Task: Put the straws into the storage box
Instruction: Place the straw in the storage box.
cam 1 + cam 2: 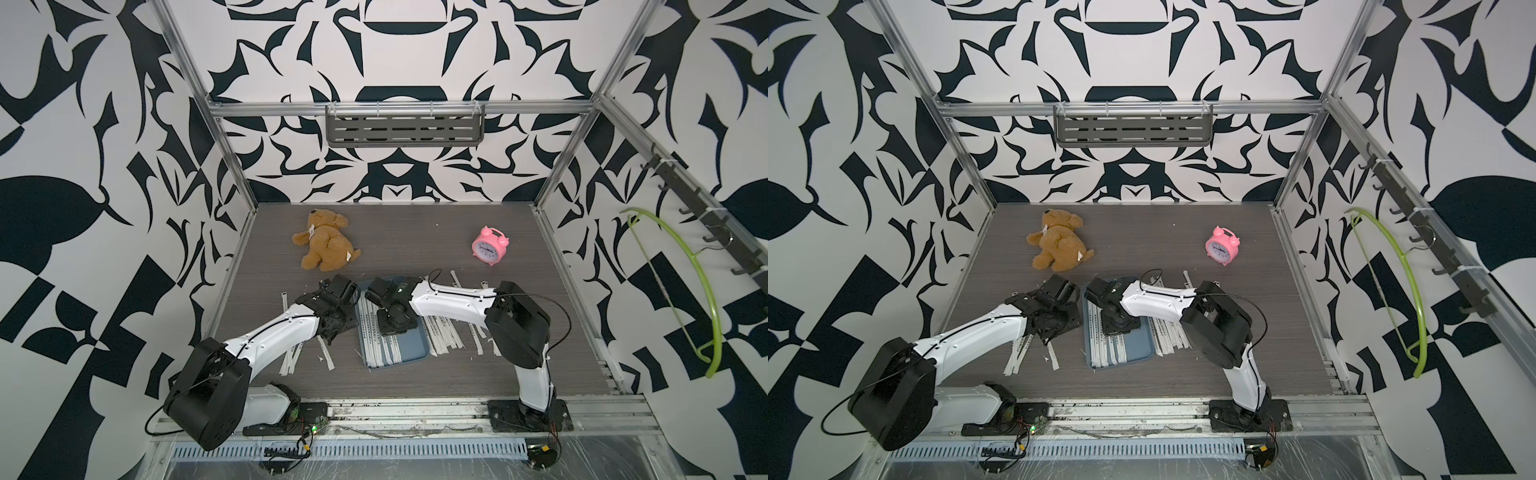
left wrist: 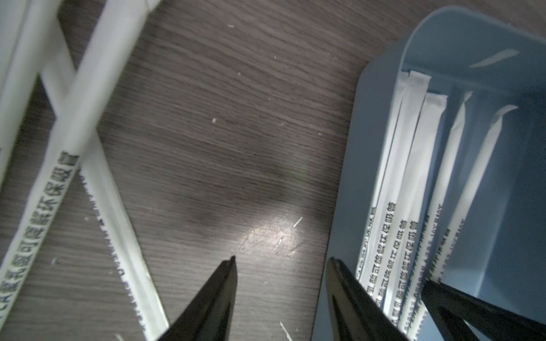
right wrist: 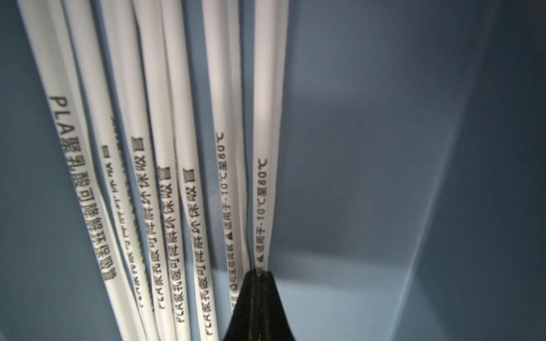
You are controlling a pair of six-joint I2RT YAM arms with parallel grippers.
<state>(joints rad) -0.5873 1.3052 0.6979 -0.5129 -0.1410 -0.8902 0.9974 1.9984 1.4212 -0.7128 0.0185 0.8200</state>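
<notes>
White straw (image 3: 267, 147) is pinched by right fingers (image 3: 251, 310) in the storage box (image 3: 384, 147); release seems due. Left fingers (image 2: 212, 295) are spread.

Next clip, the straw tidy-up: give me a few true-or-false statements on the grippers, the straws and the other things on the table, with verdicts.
1. The right gripper is shut on a straw over the storage box. True.
2. The left gripper holds a straw. False: its jaws are open and empty, above the table beside the box.
3. Every straw is in the box. False: loose straws lie on the table on both sides of it.
4. The pink alarm clock is on the table, beyond the box. True.
5. The teddy bear lies in the box. False: it lies on the table, apart from it.
</notes>
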